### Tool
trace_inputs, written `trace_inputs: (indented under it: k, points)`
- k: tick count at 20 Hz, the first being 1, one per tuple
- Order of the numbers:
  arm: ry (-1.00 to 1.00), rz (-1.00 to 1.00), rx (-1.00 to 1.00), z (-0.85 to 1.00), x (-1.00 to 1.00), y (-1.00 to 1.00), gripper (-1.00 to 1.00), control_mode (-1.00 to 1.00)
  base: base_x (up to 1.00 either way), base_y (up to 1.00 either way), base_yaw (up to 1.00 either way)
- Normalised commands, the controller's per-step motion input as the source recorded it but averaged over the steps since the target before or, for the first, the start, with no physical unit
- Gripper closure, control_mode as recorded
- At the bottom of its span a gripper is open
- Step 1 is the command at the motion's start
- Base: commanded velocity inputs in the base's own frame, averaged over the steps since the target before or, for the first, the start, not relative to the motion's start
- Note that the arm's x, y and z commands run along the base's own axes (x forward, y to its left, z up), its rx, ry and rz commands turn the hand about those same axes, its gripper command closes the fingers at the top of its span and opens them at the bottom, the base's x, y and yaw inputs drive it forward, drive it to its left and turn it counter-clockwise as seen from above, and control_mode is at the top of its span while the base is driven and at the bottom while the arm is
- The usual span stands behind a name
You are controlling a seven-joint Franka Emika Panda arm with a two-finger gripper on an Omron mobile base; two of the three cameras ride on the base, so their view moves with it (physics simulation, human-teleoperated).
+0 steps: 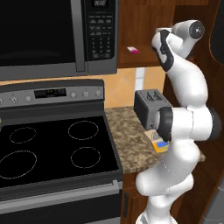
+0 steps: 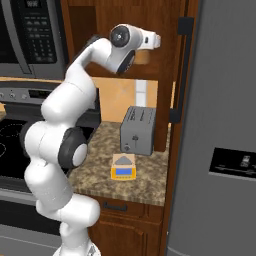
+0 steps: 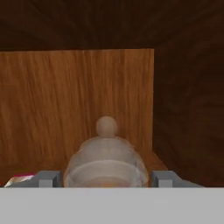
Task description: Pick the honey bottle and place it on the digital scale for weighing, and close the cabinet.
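honey bottle: you have it between the fingers inside the cabinet; clamped or not, cannot tell. scale sits before toaster.

Scale on counter in front of toaster, honey bottle in cabinet btwn fingers
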Motion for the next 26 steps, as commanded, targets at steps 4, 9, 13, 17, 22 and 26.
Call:
trace_inputs:
  k: [4,9,13,17,22,26]
  points:
    - [-0.31,0.00,0.00,-0.19,-1.00,0.77,1.00,-1.00,0.00,0.00,0.00]
    - [-0.16,0.00,-0.03,0.04,-1.00,0.83,1.00,-1.00,0.00,0.00,0.00]
    - [-0.12,0.00,0.00,-0.06,-1.00,0.61,1.00,-1.00,0.00,0.00,0.00]
    - [0.02,-0.20,0.06,-0.10,-0.91,0.76,1.00,-1.00,0.00,0.00,0.00]
    - [0.01,-0.41,0.17,0.00,-0.47,0.63,1.00,-1.00,0.00,0.00,0.00]
    - [0.05,-0.44,0.13,-0.01,-0.24,0.62,1.00,-1.00,0.00,0.00,0.00]
